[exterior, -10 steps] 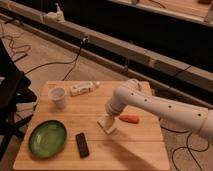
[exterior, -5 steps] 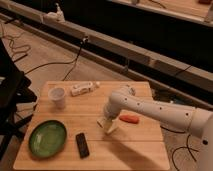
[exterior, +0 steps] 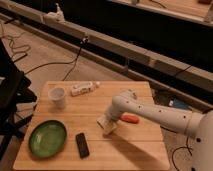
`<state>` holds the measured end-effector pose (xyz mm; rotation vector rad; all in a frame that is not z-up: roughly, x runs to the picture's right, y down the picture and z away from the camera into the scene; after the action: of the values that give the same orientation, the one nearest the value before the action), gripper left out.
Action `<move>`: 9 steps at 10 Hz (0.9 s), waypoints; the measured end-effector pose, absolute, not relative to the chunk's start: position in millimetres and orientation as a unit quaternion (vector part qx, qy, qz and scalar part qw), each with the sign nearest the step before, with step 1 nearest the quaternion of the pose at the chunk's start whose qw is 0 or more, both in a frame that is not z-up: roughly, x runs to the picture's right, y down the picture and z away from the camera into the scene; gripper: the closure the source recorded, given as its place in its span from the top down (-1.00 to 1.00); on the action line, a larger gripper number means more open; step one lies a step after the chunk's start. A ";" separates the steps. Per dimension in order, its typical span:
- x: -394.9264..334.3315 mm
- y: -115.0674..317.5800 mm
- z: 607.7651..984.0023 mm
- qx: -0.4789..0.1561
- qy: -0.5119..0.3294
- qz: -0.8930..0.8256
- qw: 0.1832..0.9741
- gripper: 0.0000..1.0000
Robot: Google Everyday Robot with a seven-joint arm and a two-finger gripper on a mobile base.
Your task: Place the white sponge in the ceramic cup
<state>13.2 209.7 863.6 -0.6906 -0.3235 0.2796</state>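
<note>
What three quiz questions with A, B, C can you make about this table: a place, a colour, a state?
1. The plate is: A red, B green, C blue.
2. The ceramic cup stands: A upright, B on its side, C upside down.
3. The end effector is: A in the cup, B over the plate, C low over the middle of the table, beside the orange object.
Answers: 1 B, it looks green; 2 A, its open mouth faces up; 3 C, it sits there.

Tabletop (exterior: 145, 150) layout, clock from ctr.
Gripper (exterior: 110, 129) + sponge (exterior: 103, 121) at ctr; cup (exterior: 57, 96) 10, bottle (exterior: 84, 88) 11, plate (exterior: 47, 138) 8, phone-like slab (exterior: 82, 144) 7, oblong item (exterior: 130, 118) 3.
</note>
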 end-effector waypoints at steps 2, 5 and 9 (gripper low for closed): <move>12.1 205.7 857.7 -0.329 -0.173 0.137 0.918 -0.30; 9.0 179.5 834.4 -0.297 -0.206 0.140 0.922 -0.90; -23.4 143.8 797.8 -0.275 -0.272 0.130 0.913 -1.00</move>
<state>-23.4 143.8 797.8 -0.5656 -0.5601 0.2677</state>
